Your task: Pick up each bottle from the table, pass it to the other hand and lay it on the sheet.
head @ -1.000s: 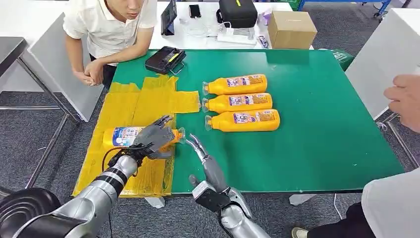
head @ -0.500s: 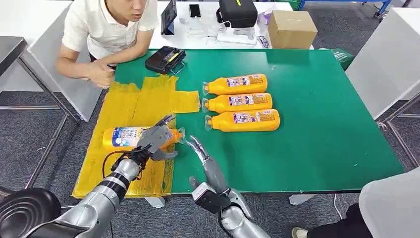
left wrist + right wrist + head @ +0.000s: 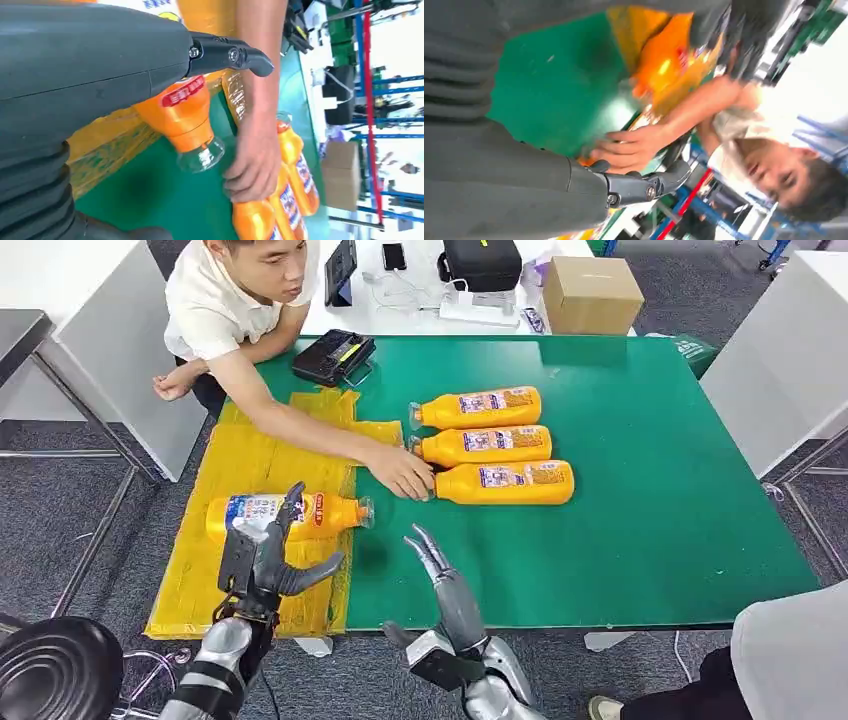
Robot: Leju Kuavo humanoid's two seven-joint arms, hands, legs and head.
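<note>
An orange bottle point(image 3: 285, 514) with a clear cap lies on the yellow sheet point(image 3: 250, 470), cap toward the green table; its neck point(image 3: 190, 117) appears in the left wrist view. My left hand point(image 3: 262, 558) hovers open just in front of it, fingers spread, holding nothing. My right hand point(image 3: 445, 585) is open over the table's front edge, fingers stretched forward. Three more orange bottles point(image 3: 480, 408) point(image 3: 485, 445) point(image 3: 510, 482) lie side by side on the green table point(image 3: 650, 510). A person's hand point(image 3: 402, 472) rests at the cap of the nearest one.
A person leans in from the far left, arm point(image 3: 300, 425) stretched across the sheet. A black device point(image 3: 333, 357) sits at the table's back left. A cardboard box point(image 3: 590, 295) and black bag point(image 3: 482, 264) stand on the white table behind. Another person's clothing point(image 3: 795, 655) is at front right.
My left hand has lifted away from the bottle on the sheet. The person has reached across to the nearest bottle on the table. My right hand pulled back slightly.
</note>
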